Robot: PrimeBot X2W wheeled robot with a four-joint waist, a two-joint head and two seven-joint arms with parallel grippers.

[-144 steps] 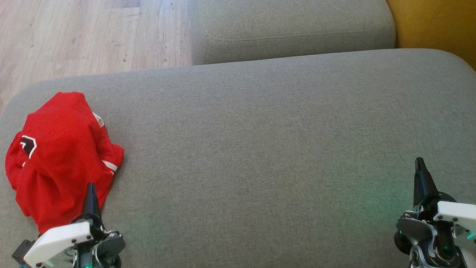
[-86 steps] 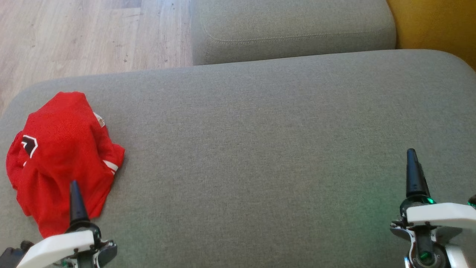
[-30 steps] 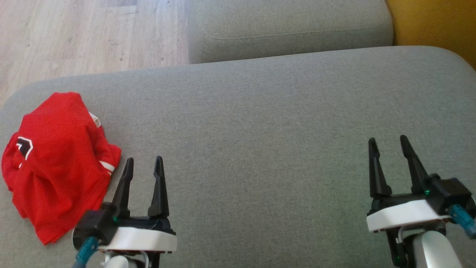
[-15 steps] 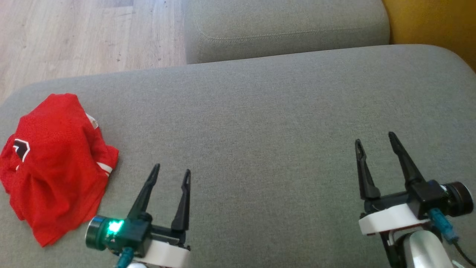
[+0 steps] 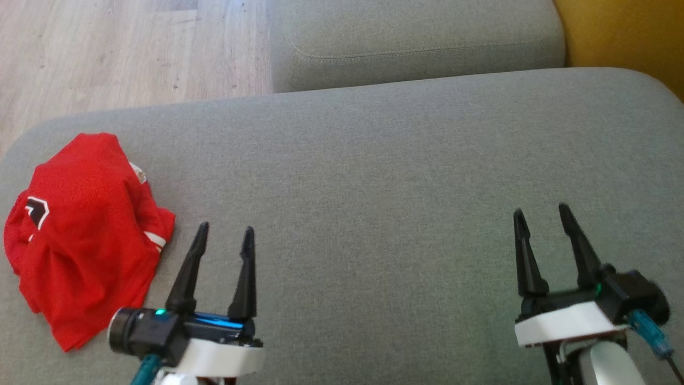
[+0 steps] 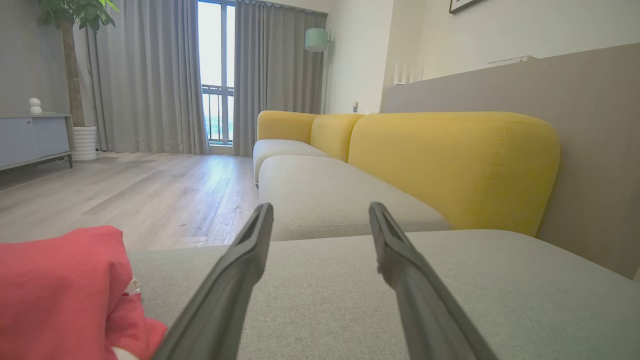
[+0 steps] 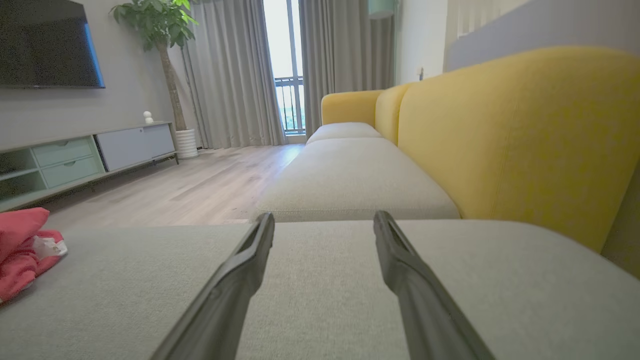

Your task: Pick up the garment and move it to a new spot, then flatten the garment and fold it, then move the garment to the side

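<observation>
A crumpled red garment (image 5: 85,235) with white trim and a black mark lies at the left end of the grey sofa seat (image 5: 374,187). It also shows at the lower left of the left wrist view as the garment (image 6: 55,295), and far left in the right wrist view as the garment (image 7: 22,250). My left gripper (image 5: 224,235) hovers open just right of the garment, apart from it, nothing between its fingers. My right gripper (image 5: 539,214) stands open over the right part of the seat, holding nothing.
A second grey seat cushion (image 5: 417,43) lies beyond the near one. Yellow backrests (image 7: 510,130) run along the right side. Wooden floor (image 5: 128,48) lies past the seat's left and far edge. A TV cabinet (image 7: 85,155) stands across the room.
Both grippers turned from edge-on to flat and opened. The left one swung from over the garment's near edge to its right side. The garment has not moved; the camera shifted slightly.
</observation>
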